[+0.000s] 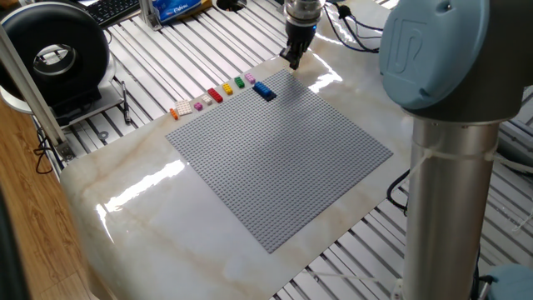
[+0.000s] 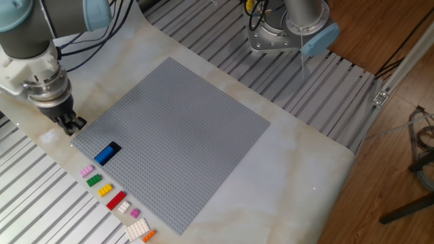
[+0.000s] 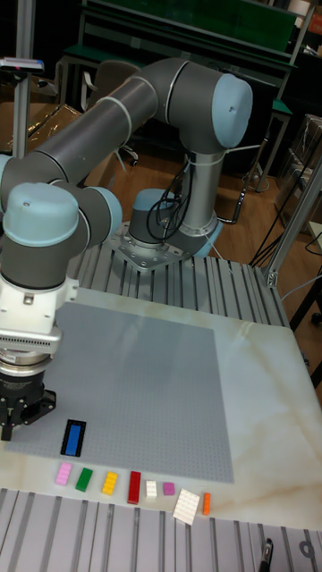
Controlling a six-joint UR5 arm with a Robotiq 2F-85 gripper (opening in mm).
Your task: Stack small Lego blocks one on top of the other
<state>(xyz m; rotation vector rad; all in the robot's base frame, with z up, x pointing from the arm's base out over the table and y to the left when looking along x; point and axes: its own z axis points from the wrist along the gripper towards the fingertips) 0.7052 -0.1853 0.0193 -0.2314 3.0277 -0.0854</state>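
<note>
Claw (image 2: 72,124) fingers close together and empty hover over a corner of the grey baseplate (image 2: 176,135), near the blue brick (image 2: 104,154) on its edge, other small bricks (image 2: 112,196) lining the tabletop (image 2: 298,169) edge alongside.

Robotics lab: UR5 arm (image 3: 134,98) bolted to slatted aluminium bench (image 1: 166,50), keyboard (image 1: 112,8), cables.

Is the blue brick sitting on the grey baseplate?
Yes, the blue brick sits on the grey baseplate near its edge, apart from the bricks lined up on the table.
</note>
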